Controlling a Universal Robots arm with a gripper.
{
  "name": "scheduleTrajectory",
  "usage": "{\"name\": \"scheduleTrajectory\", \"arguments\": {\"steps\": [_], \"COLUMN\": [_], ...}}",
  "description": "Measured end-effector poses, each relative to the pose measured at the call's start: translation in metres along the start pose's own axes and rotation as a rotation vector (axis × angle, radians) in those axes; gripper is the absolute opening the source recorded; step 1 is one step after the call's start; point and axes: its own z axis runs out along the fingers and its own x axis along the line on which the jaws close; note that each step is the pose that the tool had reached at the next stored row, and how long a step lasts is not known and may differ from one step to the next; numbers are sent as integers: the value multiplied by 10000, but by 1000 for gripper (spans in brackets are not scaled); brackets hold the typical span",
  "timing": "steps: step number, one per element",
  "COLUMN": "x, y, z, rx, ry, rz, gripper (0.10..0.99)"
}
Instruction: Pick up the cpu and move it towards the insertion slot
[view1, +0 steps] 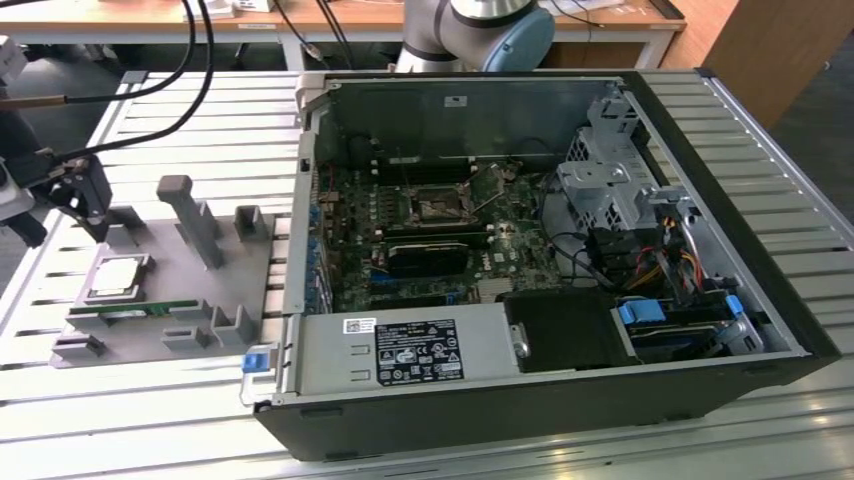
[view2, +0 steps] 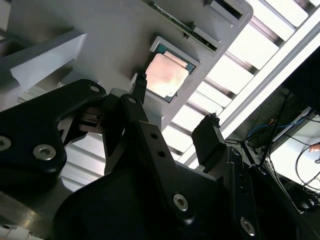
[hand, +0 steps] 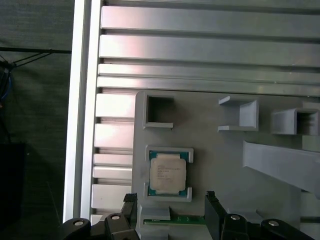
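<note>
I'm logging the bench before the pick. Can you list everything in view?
cpu: one, silver top, seated in a pocket of the fixture.
fixture: one, grey, on the table at the exterior view's left.
memory stick: one, green, in the fixture beside the cpu.
computer case: one, black, open, mid-table.
insertion slot: one, dark with a silvery frame, on the green board inside the case.
table: one, silver slats, under everything.
cables: several, black, over the table's far side.
gripper: one, black, open, over the fixture near the cpu, holding nothing.
arm: one, grey, behind the case.
</note>
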Motion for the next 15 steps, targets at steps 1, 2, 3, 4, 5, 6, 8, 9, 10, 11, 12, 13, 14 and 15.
{"name": "scheduleTrajectory", "arguments": {"steps": [1,2,3,4,5,6,8,9,10,11,12,13,14,15], "x": [0,0,0,1,1,1,1,1,0,1,1,1,1,1], "y": [-2,-4,-5,-7,-8,-10,-12,-14,-15,-17,-18,-20,-22,-23], "z": [2,5,8,10,13,15,22,25,29,32,36,40,45,48], "rx": [0,0,0,1,1,1,0,0,0,1,0,0,0,0], "ry": [0,0,0,1,2,2,1,1,1,2,1,0,0,0], "rz": [0,0,0,0,0,0,0,0,-1,0,0,0,0,0], "gripper": [647,647,647,647,647,647,647,647,647,647,647,647,647,647]}}
